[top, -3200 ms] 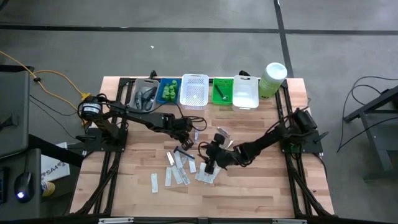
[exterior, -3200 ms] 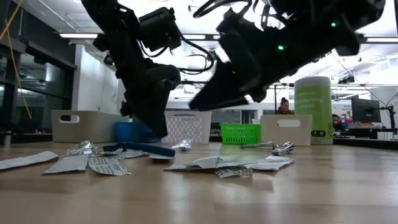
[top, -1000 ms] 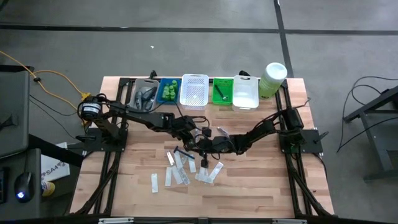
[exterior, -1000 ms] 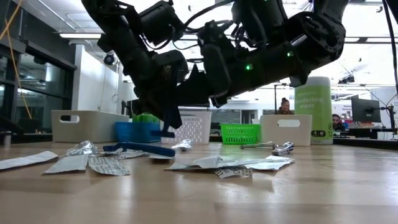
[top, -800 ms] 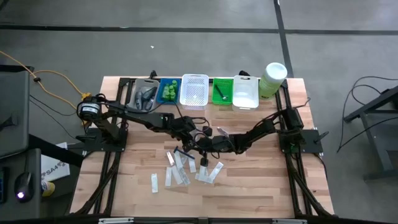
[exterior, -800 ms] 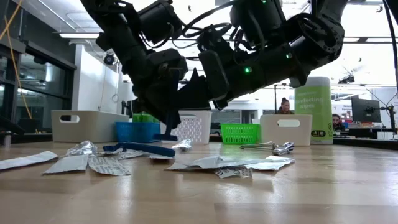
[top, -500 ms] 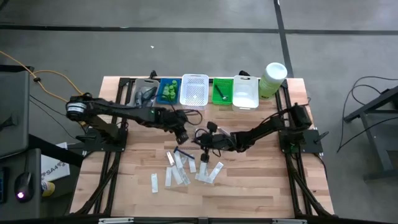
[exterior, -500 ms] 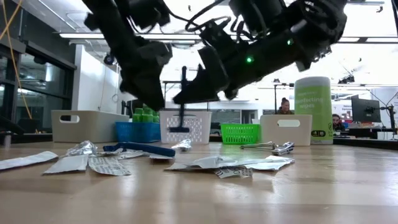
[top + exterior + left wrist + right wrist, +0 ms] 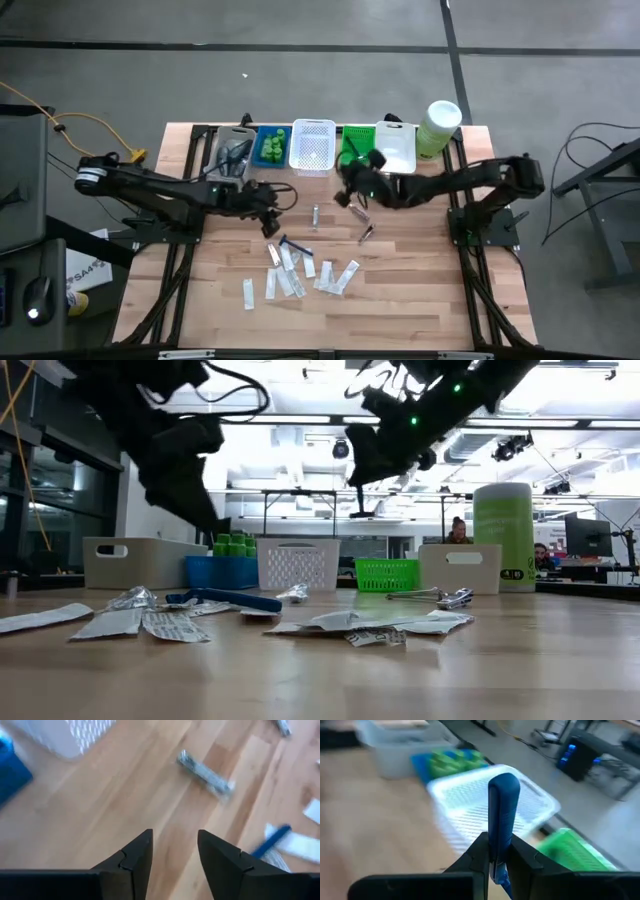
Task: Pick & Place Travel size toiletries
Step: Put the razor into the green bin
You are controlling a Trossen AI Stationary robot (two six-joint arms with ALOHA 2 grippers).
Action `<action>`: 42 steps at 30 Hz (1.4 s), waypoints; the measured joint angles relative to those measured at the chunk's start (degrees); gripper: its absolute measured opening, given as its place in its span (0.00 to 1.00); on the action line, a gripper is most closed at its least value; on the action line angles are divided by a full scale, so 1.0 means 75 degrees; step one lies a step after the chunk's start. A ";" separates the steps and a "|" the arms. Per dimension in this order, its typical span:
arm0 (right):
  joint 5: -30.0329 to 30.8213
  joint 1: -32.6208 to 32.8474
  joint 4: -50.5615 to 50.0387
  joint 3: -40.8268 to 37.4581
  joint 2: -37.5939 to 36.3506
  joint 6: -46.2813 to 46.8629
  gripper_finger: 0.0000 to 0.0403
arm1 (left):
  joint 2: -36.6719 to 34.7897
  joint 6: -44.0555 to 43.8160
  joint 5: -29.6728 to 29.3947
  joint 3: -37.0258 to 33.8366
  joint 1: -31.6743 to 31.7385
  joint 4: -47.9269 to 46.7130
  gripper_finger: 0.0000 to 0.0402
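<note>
Lifted toward baskets — right gripper (image 9: 496, 865) clasps 1 razor (image 9: 503, 815); left gripper (image 9: 174, 851) parted.

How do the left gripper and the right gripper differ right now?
The left gripper is open and empty, while the right gripper is shut on a blue razor. The left gripper hangs over bare wood near a silvery tube; the right gripper is up by the white mesh basket and green basket. Both have dark fingers.
</note>
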 joint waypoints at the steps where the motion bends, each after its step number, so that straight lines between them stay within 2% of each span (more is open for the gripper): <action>1: -0.0093 -0.0236 -0.0031 -0.0006 -0.0006 -0.0221 0.08 | -0.0076 -0.0056 -0.0002 -0.0112 -0.0061 0.0033 0.38; 5: -0.0440 -0.1132 0.0069 -0.0007 0.0201 -0.1380 0.09 | -0.0220 -0.0275 -0.0034 -0.0250 -0.0328 0.0162 0.38; 9: -0.0703 -0.1957 0.0164 -0.0018 0.0488 -0.1990 0.11 | -0.0202 -0.0407 -0.0066 -0.0232 -0.0615 0.0300 0.38; 15: -0.2515 -0.3089 0.0086 -0.0015 0.0578 -0.2240 0.09 | -0.0197 -0.0498 -0.0083 -0.0230 -0.0828 0.0318 0.38; 22: -0.3115 -0.3755 0.0194 -0.0015 0.0619 -0.2334 0.22 | -0.0197 -0.0613 -0.0080 -0.0230 -0.0828 0.0341 0.38; 26: -0.3601 -0.3914 0.0347 -0.0015 0.0661 -0.2279 0.25 | -0.0197 -0.0618 -0.0034 -0.0230 -0.0828 0.0332 0.38; 32: -0.3636 -0.3757 0.0218 -0.0015 0.0564 -0.1768 0.26 | -0.0197 -0.0661 0.0131 -0.0230 -0.0828 0.0309 0.38; 42: -0.3661 -0.2870 -0.0643 -0.0009 -0.0205 -0.1183 0.27 | -0.0194 -0.0681 0.0299 -0.0230 -0.0825 0.0267 0.38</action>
